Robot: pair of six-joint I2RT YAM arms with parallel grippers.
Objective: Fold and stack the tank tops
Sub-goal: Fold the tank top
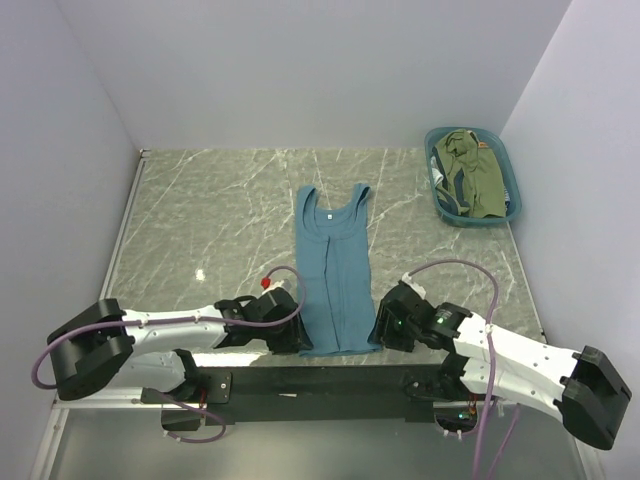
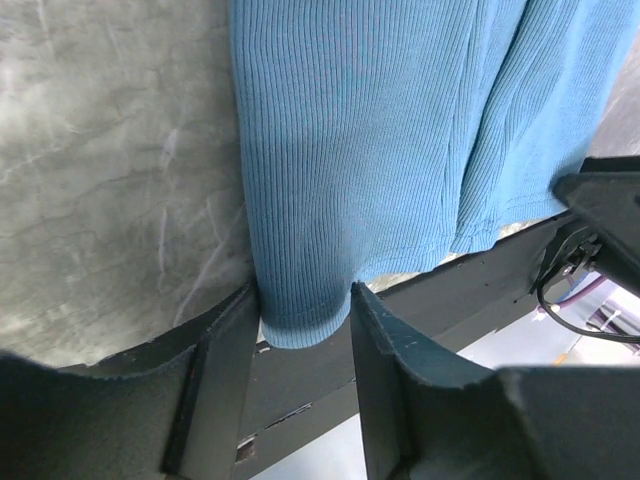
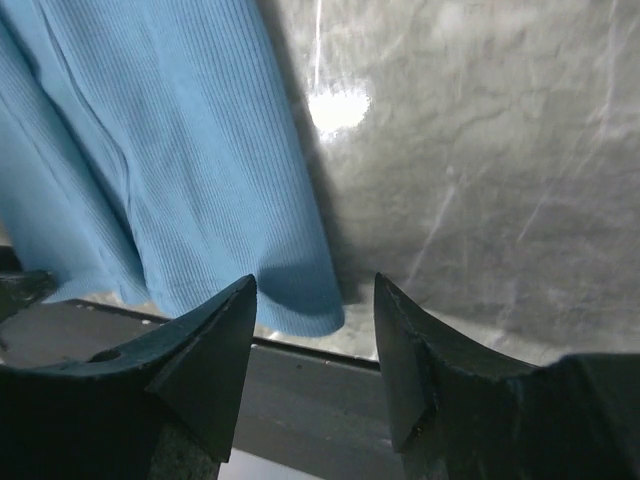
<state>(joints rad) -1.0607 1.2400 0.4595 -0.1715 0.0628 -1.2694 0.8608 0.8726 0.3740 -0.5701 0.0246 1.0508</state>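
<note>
A teal-blue tank top (image 1: pixel 335 270) lies flat in the middle of the marble table, straps at the far end and both long sides folded inward. My left gripper (image 1: pixel 298 338) is at its near left hem corner. In the left wrist view the ribbed cloth (image 2: pixel 380 130) dips between the fingers of that gripper (image 2: pixel 305 290), whose jaws stand apart around the corner. My right gripper (image 1: pixel 383 325) is at the near right corner. Its jaws (image 3: pixel 315 280) are wide apart and the hem corner (image 3: pixel 300 300) lies just beyond the tips. An olive-green tank top (image 1: pixel 480 175) is bunched in the basket.
The teal plastic basket (image 1: pixel 434 165) stands at the far right corner of the table. A black bar (image 1: pixel 320 380) runs along the near edge, right under the hem. White walls close the table in on the left, far and right sides.
</note>
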